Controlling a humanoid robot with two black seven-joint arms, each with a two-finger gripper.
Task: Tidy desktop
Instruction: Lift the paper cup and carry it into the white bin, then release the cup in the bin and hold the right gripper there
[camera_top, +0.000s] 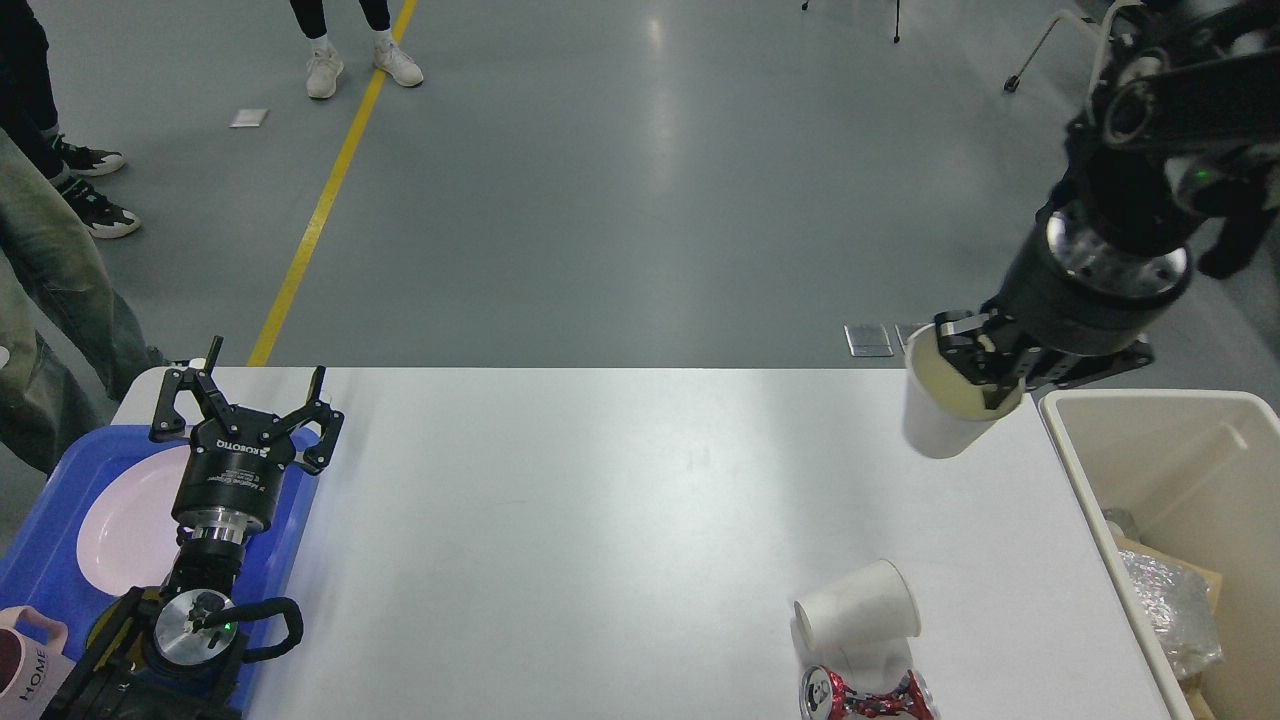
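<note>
Right gripper (985, 375) clamped on rim of white paper cup (935, 415), one finger inside the mouth, one outside. Cup held in the air, tilted, mouth facing up toward the camera, over the far right corner of the desktop (600, 520), just beside the far-left corner of the beige bin (1180, 430). Bin sits off the right edge of desktop, crumpled clear plastic (1170, 600) and some cardboard inside.

Left gripper (245, 415) spread wide, nothing between the fingers, pointing away from the camera, above the far edge of the blue tray (45, 555) at desktop's left end. Pink plate (125, 525) on tray under the arm. Pink mug (25, 665) marked HOME at near-left corner of view.

On desktop near right: second white paper cup (860, 615) lying on its side, mouth toward right. Crushed red can (865, 695) just in front of it, at the bottom edge of view.

Beyond desktop: grey floor, yellow line (320, 200), people's legs and shoes at left and top.
</note>
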